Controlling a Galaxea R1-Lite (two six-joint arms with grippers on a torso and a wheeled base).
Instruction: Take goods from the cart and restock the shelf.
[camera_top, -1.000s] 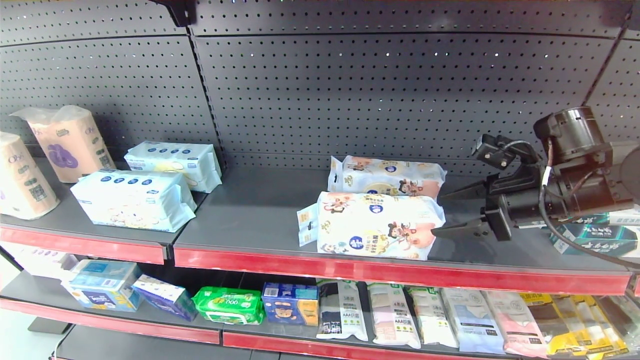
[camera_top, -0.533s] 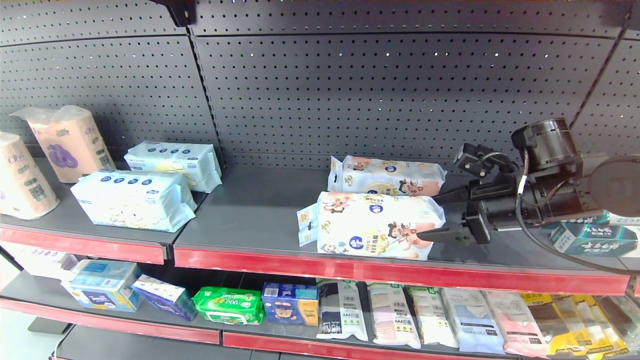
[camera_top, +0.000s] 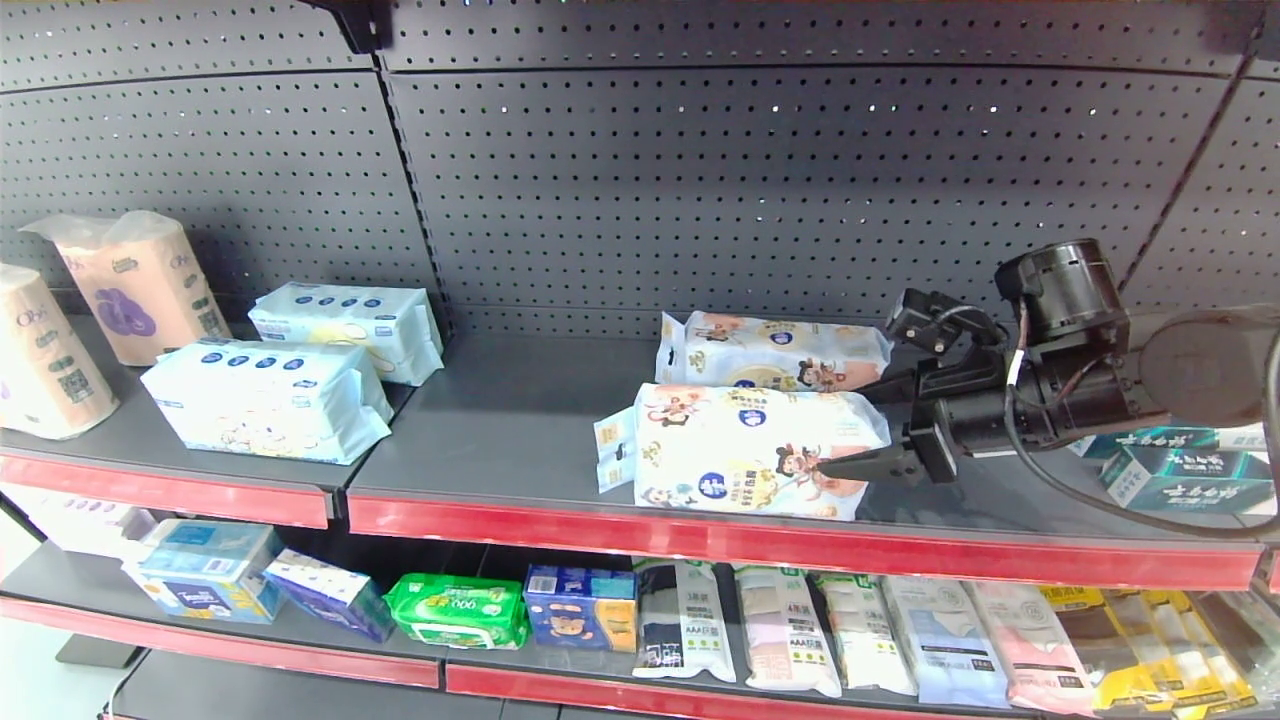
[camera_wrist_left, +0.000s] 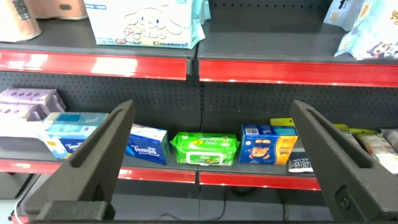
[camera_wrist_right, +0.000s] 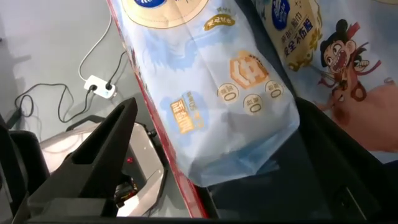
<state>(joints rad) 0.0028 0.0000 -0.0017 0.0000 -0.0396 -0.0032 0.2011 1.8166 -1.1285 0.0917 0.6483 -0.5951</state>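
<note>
Over the last second the right tool (camera_top: 843, 432), fingers spread wide and holding nothing, has slid in from 3 o'clock to straddle the front cartoon-printed tissue pack (camera_top: 740, 450) lying at the shelf's (camera_top: 500, 430) front edge, probably to straighten it.

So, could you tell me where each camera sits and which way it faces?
Head view: on the head, facing down at the shelf; right hand by the front tissue pack.
Left wrist view: left wrist, facing lower shelves; open left hand frames green wipes.
Right wrist view: right wrist, facing that tissue pack's end between its fingers.
Shared: head and right wrist show the tissue pack.
</note>
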